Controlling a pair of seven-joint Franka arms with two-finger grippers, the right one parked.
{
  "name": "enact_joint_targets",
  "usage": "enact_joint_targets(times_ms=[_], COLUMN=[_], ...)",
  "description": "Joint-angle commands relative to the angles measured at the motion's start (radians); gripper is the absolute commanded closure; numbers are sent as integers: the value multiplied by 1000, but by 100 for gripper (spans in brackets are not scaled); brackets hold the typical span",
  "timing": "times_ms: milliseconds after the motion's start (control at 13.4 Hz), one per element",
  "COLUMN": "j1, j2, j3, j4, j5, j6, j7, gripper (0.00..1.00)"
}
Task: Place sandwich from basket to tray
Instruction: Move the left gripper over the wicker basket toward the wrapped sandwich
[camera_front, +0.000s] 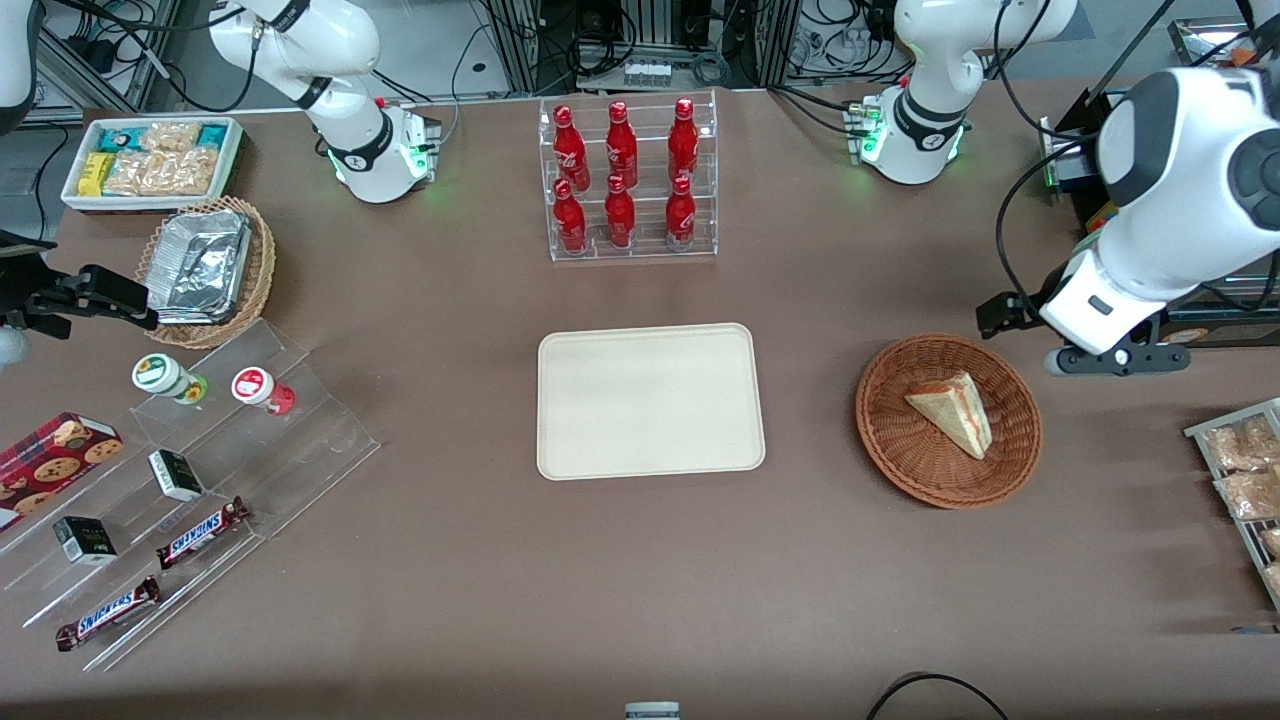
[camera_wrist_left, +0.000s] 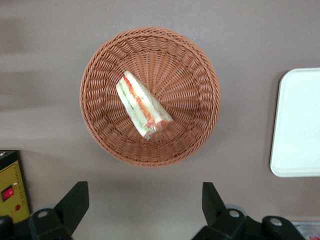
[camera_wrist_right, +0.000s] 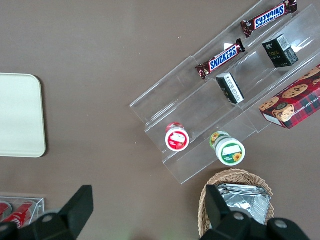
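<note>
Black and spread wide with nothing between its fingers, our left arm's two-finger gripper (camera_wrist_left: 145, 207) hangs high above the table, near the round reddish-brown woven wicker basket (camera_wrist_left: 150, 42). Inside that basket lies the small triangular sandwich wedge of pale bread (camera_wrist_left: 142, 106), orange and green filling showing along its cut edge, well apart from the flat cream-beige rectangular tray (camera_front: 650, 400). We judge it light, soft and easily crushed, perhaps film-wrapped and slippery, so we would close gently across its two broad bread faces near the thick middle.

The left arm reaches in from the working end of the table, its wrist bent downward. Its gripper (camera_wrist_left: 145, 207) hangs above the table, pointing straight down, both fingers (camera_wrist_left: 75, 202) spread wide apart.
</note>
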Motion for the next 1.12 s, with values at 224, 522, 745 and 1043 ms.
enact_joint_targets(times_ms=[224,522,745,1043], j1=[5,7,7,9], j2=[9,22,50,68], j3=[-4,-4,-4,-1], j4=[-151,-232,-257,-294], j5=[12,12,12,12], j6=[206,331,376,457], j7=[-88,-168,-306,-511], gripper=[0,0,0,0])
